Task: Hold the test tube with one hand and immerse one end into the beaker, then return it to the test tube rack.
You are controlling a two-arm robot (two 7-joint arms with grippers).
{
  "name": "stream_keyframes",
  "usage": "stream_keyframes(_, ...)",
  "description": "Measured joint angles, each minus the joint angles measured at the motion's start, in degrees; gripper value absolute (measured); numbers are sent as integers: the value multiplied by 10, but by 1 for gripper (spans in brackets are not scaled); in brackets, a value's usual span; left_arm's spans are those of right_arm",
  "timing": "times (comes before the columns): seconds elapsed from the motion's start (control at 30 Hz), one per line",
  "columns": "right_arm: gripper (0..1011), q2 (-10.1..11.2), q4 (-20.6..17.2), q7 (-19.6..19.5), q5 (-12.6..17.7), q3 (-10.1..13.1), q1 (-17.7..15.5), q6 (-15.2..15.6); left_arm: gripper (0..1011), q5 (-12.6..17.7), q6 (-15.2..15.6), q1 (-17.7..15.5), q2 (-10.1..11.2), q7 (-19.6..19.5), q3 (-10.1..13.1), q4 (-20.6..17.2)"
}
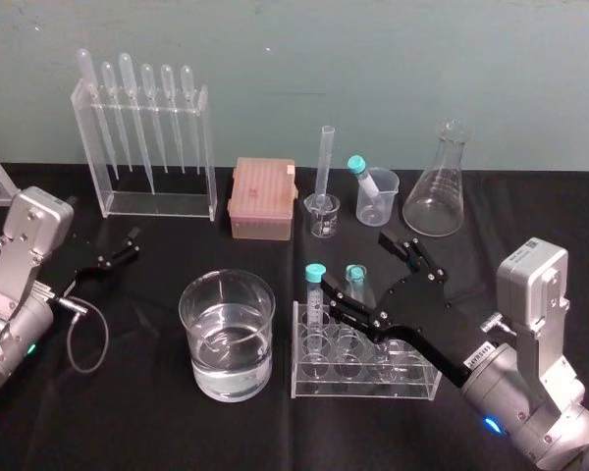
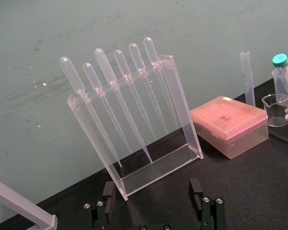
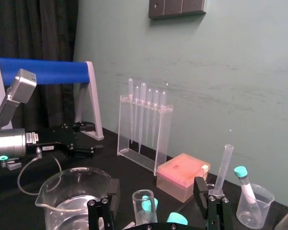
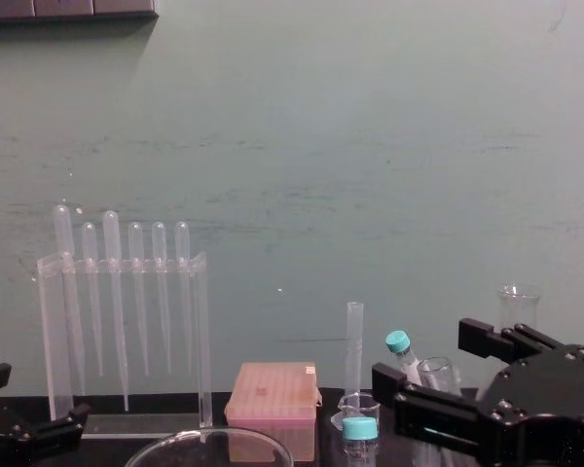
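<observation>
Head view: my right gripper (image 1: 354,266) hangs over the test tube rack (image 1: 309,381), right of the beaker (image 1: 191,314); left gripper (image 1: 135,245) parked near left. Left wrist view: its fingers (image 2: 108,194) apart, empty. Right wrist view: right fingers (image 3: 200,190) spread wide, holding nothing, straddling the test tube (image 3: 143,203) standing in the rack. Risk, I reckon: closing here pinches the neighbouring teal-capped tube (image 3: 176,219) too.
</observation>
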Motion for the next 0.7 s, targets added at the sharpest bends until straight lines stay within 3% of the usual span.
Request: stream_keyframes(0.7, 1003, -14, 29, 24, 10, -5, 22, 33, 1000, 0, 0, 0, 0, 0, 0, 0)
